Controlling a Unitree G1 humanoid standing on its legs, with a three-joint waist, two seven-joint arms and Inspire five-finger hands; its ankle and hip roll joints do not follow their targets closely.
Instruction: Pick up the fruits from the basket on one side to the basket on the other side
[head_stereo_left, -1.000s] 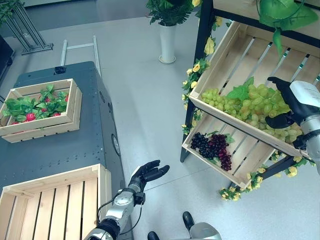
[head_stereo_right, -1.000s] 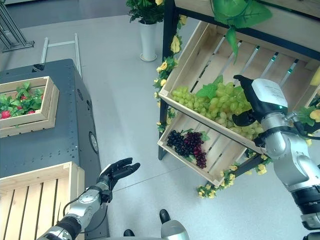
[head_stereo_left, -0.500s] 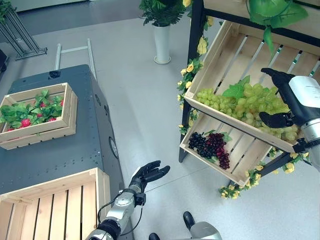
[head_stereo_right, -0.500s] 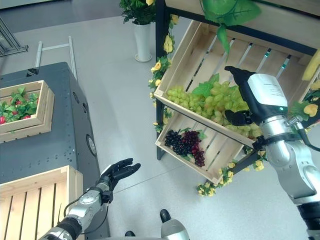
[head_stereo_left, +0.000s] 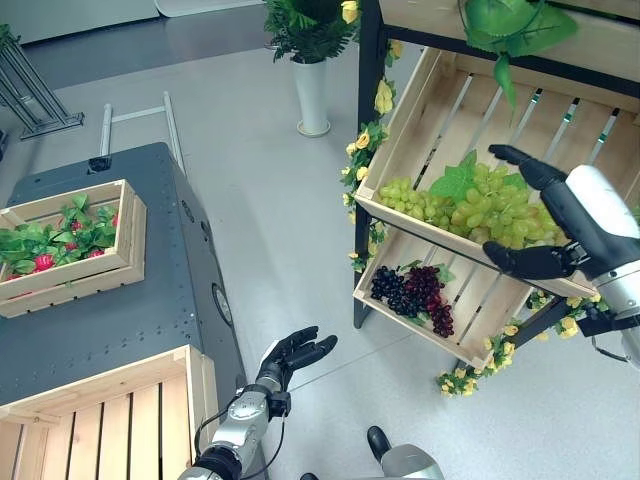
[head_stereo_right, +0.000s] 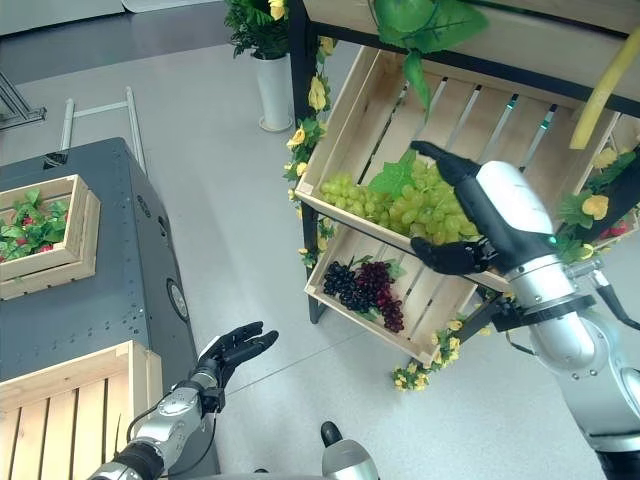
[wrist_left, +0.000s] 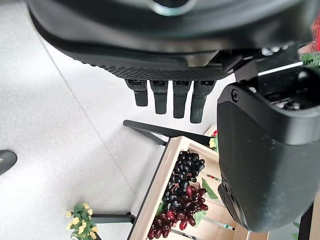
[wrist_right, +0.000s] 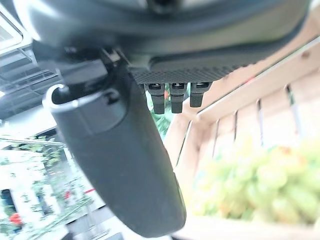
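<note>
Green grapes (head_stereo_left: 480, 205) with a leaf fill the front of the upper slanted wooden crate (head_stereo_left: 440, 110) on the rack at right. My right hand (head_stereo_left: 560, 225) hovers open just right of and above the bunch, thumb apart from the fingers, holding nothing; the right wrist view has the grapes (wrist_right: 260, 190) past its fingers (wrist_right: 172, 95). Dark purple grapes (head_stereo_left: 412, 292) lie in the lower crate (head_stereo_left: 480, 335). My left hand (head_stereo_left: 290, 352) hangs open over the floor, beside the empty wooden crate (head_stereo_left: 90, 420) on the dark cabinet.
A second crate of leaves and red fruit (head_stereo_left: 60, 240) sits at the far left on the dark cabinet (head_stereo_left: 160, 300). A white vase with a plant (head_stereo_left: 312, 95) stands on the floor behind the rack. Yellow flowers (head_stereo_left: 360, 150) trim the rack's black post.
The camera has shifted, sliding the scene leftward. My right hand has lifted a little higher above the green grapes and moved left, fingers spread as before. The left hand stays put.
</note>
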